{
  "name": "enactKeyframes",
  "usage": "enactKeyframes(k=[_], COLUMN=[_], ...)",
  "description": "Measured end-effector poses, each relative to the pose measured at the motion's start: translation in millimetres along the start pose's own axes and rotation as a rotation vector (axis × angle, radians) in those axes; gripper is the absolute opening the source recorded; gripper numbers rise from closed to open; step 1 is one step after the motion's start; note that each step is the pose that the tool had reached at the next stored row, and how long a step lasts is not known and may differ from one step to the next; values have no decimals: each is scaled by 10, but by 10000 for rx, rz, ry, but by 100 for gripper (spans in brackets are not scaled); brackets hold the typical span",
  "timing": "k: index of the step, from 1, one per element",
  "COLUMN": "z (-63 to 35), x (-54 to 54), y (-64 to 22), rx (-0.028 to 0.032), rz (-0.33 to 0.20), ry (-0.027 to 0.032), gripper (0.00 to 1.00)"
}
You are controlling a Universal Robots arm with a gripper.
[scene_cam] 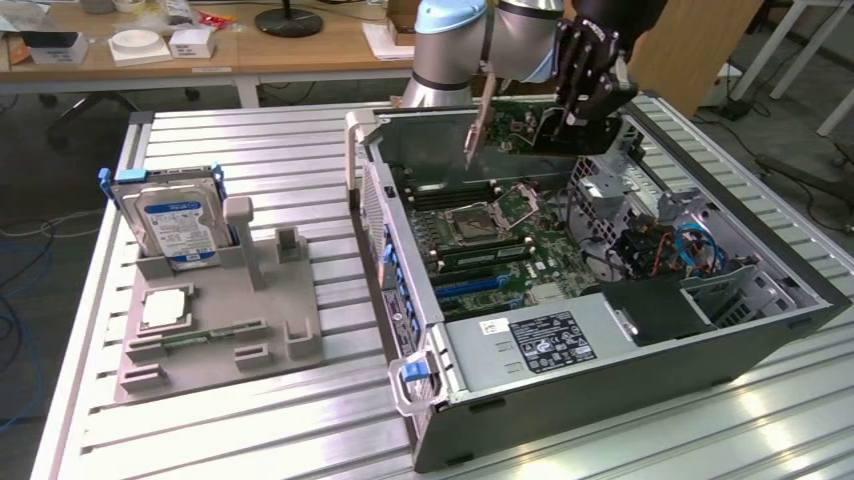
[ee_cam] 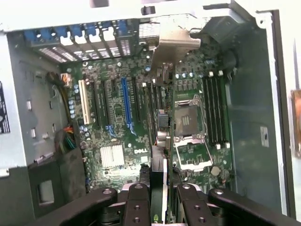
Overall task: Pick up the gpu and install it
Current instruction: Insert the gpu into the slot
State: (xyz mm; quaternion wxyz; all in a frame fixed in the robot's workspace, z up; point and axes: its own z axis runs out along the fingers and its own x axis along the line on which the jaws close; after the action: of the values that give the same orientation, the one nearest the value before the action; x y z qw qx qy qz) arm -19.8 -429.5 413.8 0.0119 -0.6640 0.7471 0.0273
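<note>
**gpu held over the open case, not yet seated**

The gpu hangs in the air above the far end of the computer case. The case lies open on the bench, toward its edge at the exterior view's right. The card is clear of the motherboard, with its metal bracket pointing down.

The main risk, as I judge it, is alignment. In the wrist view the card runs edge-on closer to the CPU socket than to the blue slot. A descent from this position could put its connector on board components instead of into a slot. The bracket could also catch on the case's slotted wall and twist the card in the grip. The hold is on one edge only, so any sideways push may tilt it.

The gripper is partly closed, its fingers pinching the card's upper edge. It touches nothing else. The hard drive stands in its holder near the bench's opposite edge.
</note>
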Motion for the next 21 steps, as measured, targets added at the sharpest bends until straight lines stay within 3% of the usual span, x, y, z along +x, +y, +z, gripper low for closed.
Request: enactKeyframes(k=[4, 10, 14, 21], z=[16, 35, 53, 68], x=[1, 1, 3, 15], y=[-1, -2, 2, 95], rx=[-16, 100, 85, 95], rz=[-438, -933, -1322, -1288], ry=[10, 6, 15, 15], gripper=[27, 27, 27, 27])
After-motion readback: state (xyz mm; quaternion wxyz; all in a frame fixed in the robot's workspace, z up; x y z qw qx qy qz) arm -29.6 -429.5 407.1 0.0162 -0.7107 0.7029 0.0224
